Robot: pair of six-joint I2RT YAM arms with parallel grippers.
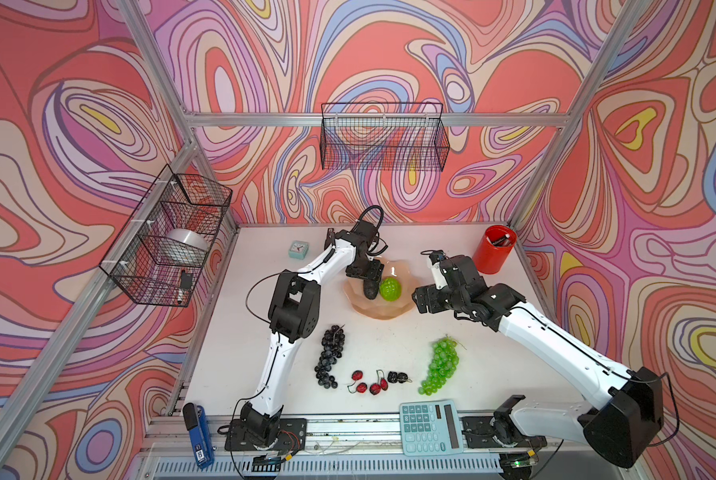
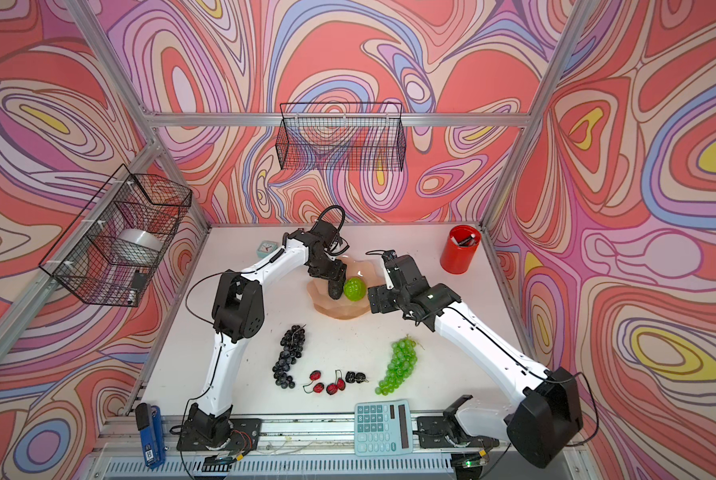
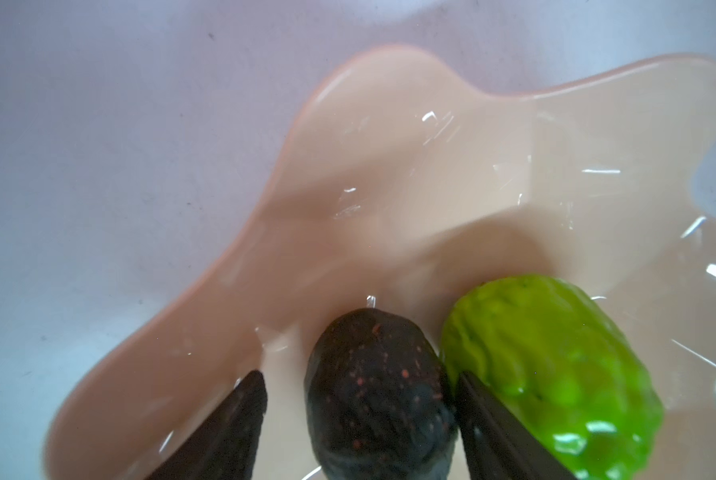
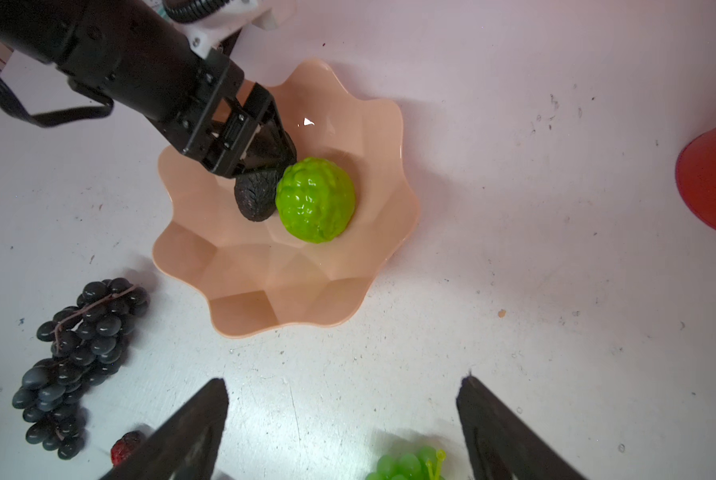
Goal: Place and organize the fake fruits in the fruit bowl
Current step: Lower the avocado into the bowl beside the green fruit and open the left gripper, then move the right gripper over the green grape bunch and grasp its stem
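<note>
The left fingers (image 3: 231, 428) stand apart on either side of the dark avocado (image 3: 372, 395): one is clear of it, the other just beside it. The avocado lies in the peach fruit bowl (image 4: 264, 299), touching the bumpy lime-green ball (image 4: 314, 199). The right fingers (image 4: 190, 432) are spread wide over the bare desk (image 1: 389, 345) beside the bowl, gripping nothing.

Nearer the desk's front edge lie the purple grape bunch (image 1: 330, 351), cherries (image 1: 366, 382), black berries (image 1: 397, 377) and green grape bunch (image 1: 441, 365). The red cup (image 1: 493, 253) in the far right corner holds dark pens.

In both top views the left arm (image 1: 331, 259) hides the avocado's far end. The calculator (image 1: 429, 426) keys are too small to read.
</note>
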